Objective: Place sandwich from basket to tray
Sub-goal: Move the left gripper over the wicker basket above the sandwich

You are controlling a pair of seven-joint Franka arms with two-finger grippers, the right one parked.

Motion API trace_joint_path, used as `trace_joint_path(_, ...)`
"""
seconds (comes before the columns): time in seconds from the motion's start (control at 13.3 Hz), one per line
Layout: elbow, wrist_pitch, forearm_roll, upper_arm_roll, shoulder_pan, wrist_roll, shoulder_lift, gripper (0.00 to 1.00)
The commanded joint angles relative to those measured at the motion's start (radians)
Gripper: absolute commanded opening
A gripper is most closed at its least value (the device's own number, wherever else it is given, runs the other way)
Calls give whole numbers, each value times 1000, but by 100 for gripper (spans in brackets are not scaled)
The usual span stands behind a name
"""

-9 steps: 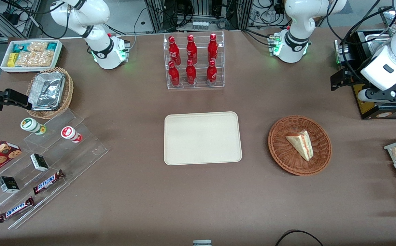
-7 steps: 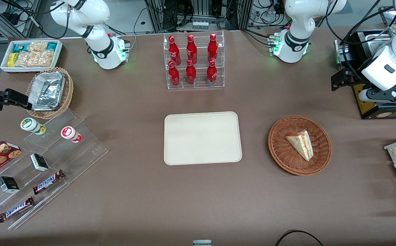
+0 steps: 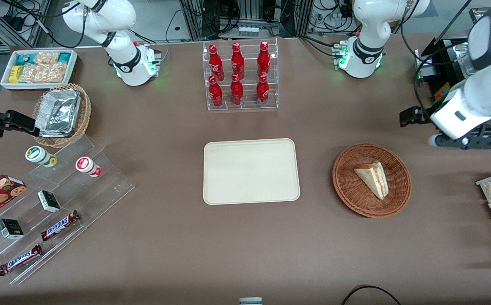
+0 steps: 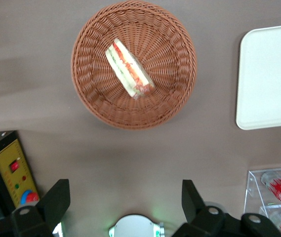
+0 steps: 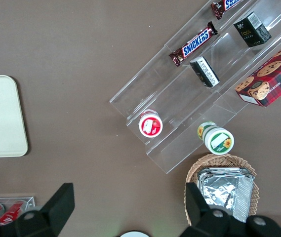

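The sandwich (image 3: 373,178) lies in the basket (image 3: 347,186). The gripper (image 4: 123,205) hovers near the basket, jaws spread wide and empty.

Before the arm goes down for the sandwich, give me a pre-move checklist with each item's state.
1. Sandwich lying in the basket, nothing on top of it: ok.
2. Gripper open, fingers wide apart: ok.
3. Gripper over the sandwich: not ok; it hangs above bare table, farther from the front camera than the basket.
4. Gripper holding nothing: ok.
5. Tray bare and ready to receive: ok.
6. Fingers lined up across the sandwich's narrow width: cannot tell.
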Motion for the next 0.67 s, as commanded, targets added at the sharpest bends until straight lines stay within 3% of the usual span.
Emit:
trace_joint_path(0.0, -129, 111, 5, -1, 6, 15, -32, 100)
trace_joint_path(0.22, -355, 354, 5, -1, 6, 14, -85, 100)
trace_joint_path(0.6, -550, 678, 5, 2, 9, 0, -59, 100)
